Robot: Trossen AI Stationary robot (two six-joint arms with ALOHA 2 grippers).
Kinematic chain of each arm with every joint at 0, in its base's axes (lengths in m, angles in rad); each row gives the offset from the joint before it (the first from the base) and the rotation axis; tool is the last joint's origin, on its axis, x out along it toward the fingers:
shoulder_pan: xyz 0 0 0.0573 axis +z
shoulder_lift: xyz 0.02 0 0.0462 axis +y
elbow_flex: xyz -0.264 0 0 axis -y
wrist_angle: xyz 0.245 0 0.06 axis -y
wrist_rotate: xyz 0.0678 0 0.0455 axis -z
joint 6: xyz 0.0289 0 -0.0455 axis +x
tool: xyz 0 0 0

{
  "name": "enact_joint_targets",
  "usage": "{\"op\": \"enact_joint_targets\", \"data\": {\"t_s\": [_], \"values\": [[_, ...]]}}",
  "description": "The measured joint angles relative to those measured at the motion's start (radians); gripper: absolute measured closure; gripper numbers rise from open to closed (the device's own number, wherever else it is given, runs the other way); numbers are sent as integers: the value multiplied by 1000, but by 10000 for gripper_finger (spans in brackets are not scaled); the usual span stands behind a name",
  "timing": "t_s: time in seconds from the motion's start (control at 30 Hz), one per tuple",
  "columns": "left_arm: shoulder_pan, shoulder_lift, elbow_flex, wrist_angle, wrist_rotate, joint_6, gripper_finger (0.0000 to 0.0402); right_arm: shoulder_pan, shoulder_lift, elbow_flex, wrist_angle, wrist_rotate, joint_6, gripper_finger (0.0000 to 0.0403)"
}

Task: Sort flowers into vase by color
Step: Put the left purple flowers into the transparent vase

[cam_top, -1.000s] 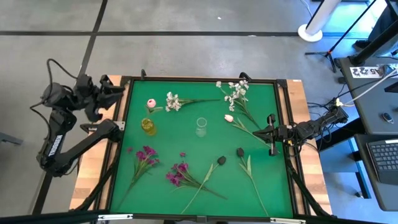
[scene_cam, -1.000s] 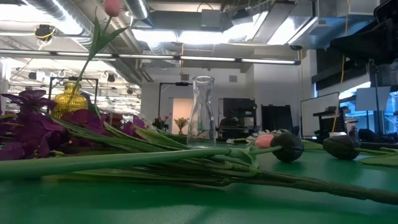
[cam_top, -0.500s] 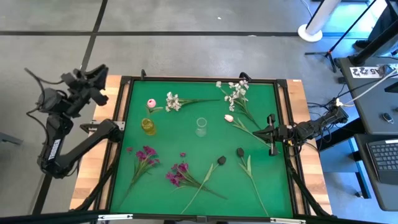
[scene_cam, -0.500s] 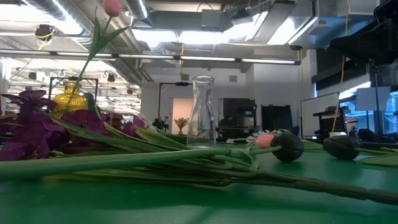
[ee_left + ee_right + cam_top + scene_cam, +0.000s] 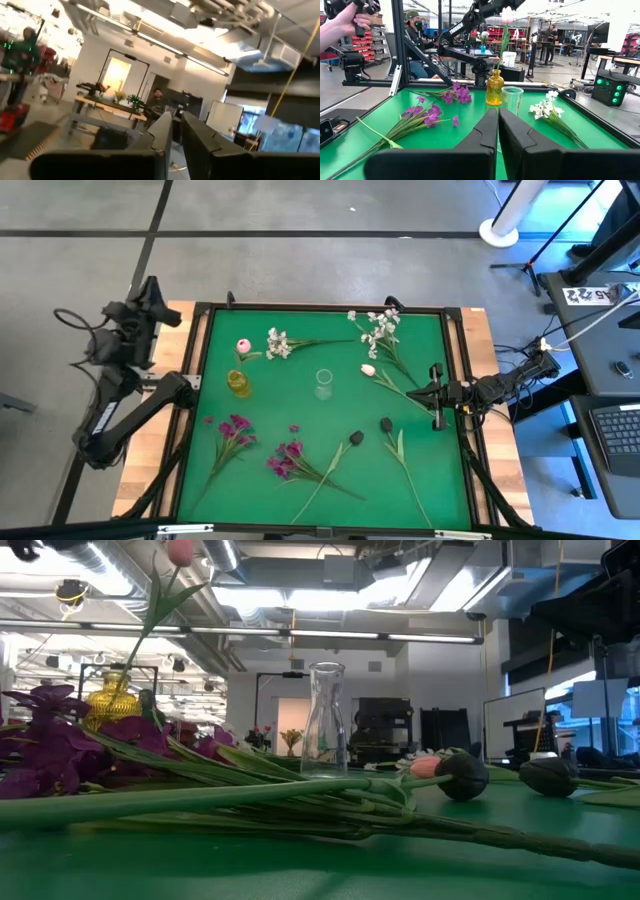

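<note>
The left gripper (image 5: 150, 288) is lifted off the table's left edge, pointing into the room, fingers nearly together and empty. The right gripper (image 5: 436, 393) is held still above the table at the right edge, closed, holding nothing. The flowers (image 5: 290, 455) are lying across the green mat (image 5: 330, 430); one pink flower (image 5: 243, 346) is standing in the yellow vase (image 5: 238, 383).

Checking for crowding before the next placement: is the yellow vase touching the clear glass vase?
Apart. The high view shows the yellow vase and the clear glass vase separated by a stretch of bare green mat.
</note>
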Motion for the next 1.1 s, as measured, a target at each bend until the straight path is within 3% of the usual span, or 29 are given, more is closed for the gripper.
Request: {"op": "enact_joint_targets", "data": {"t_s": [0.1,0.27,0.4,0.5,0.97,1.1], "values": [[0,1,-75,51,32,-77,387,0,0,0,0,0,0,386],[-19,3,-180,157,294,-181,399,0,0,0,0,0,0,386],[-85,3,-187,230,492,-209,400,0,0,0,0,0,0,386],[-160,3,-187,233,584,-242,400,0,0,0,0,0,0,386],[-648,88,-187,143,716,-218,401,0,0,0,0,0,0,386],[-771,88,-163,108,712,-166,401,0,0,0,0,0,0,386]]}}
